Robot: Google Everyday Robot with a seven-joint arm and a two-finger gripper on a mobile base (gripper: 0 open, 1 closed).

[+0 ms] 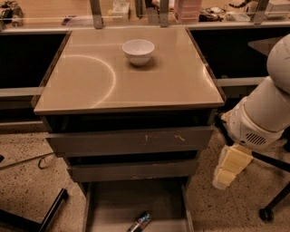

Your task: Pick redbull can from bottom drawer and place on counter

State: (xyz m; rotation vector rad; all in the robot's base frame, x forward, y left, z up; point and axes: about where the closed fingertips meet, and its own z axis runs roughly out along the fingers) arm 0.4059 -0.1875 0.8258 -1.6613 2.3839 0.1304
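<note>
The redbull can [139, 222] lies on its side on the grey floor of the open bottom drawer [113, 204], near its front edge. The counter [90, 77] is the tan top of the cabinet with a pale arc mark. My gripper [229, 167] hangs pale yellow from the white arm [263, 113] to the right of the cabinet, beside the two upper drawers and above floor level. It is well apart from the can, up and to its right.
A white bowl [138, 51] stands at the back middle of the counter. A long shelf with metal posts [96, 11] runs behind. A black chair base [272, 199] stands on the floor at right, another black leg [50, 213] at left.
</note>
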